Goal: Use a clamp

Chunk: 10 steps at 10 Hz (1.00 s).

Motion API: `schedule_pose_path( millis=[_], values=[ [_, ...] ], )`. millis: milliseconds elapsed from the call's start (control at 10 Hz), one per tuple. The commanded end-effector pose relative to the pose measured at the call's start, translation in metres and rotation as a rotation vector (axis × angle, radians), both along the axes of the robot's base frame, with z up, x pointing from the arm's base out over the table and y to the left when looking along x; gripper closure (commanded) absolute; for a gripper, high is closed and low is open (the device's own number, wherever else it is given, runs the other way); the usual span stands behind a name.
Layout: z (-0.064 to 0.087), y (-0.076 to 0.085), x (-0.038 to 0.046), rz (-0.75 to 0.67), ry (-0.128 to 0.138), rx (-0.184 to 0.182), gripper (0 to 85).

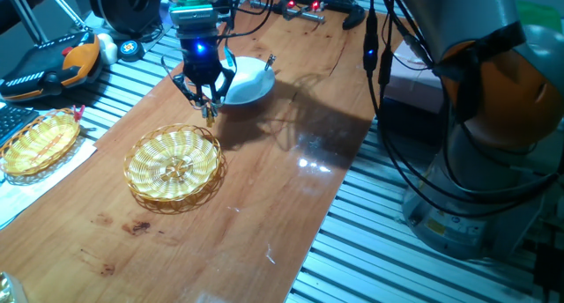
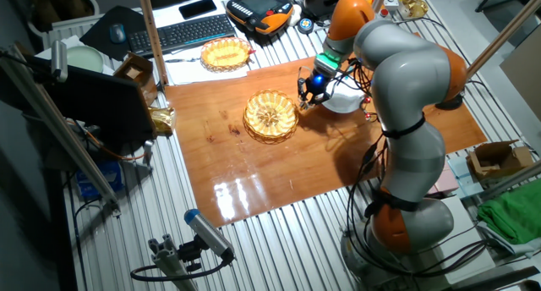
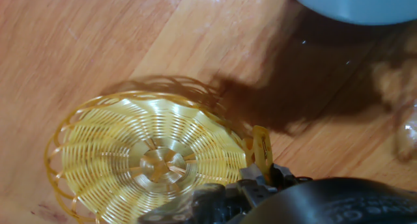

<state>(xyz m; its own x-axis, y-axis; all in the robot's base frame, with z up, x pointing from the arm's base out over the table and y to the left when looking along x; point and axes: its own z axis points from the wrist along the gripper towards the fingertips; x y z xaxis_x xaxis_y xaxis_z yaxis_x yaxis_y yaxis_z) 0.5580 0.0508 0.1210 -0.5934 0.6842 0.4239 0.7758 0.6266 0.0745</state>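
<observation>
The clamp (image 1: 210,112) is a small yellowish-tan peg, held in my gripper (image 1: 205,99) and pointing down. It hangs above the wooden table between the round wicker basket (image 1: 174,166) and the white bowl (image 1: 247,81). In the hand view the clamp (image 3: 262,149) sticks out from the dark fingertips (image 3: 251,185) just past the basket's right rim (image 3: 244,142). The bowl's edge (image 3: 352,2) shows at the top right. In the other fixed view my gripper (image 2: 306,92) is next to the basket (image 2: 270,115), and the clamp is too small to make out.
A second, oval wicker basket (image 1: 40,143) lies on paper left of the board. An orange teach pendant (image 1: 53,61) sits at the far left. Another small clamp is clipped on the bowl's rim. Cables hang along the board's right edge (image 1: 374,48).
</observation>
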Motion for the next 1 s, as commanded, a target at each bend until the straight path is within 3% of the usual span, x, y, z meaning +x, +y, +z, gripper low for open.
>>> schedule_pose_path(
  millis=[0,900],
  values=[
    [-0.001,0.0007,0.001,-0.003,0.004,0.008,84.3],
    [-0.0069,0.0059,0.0061,-0.026,0.029,0.052,84.3]
  ],
)
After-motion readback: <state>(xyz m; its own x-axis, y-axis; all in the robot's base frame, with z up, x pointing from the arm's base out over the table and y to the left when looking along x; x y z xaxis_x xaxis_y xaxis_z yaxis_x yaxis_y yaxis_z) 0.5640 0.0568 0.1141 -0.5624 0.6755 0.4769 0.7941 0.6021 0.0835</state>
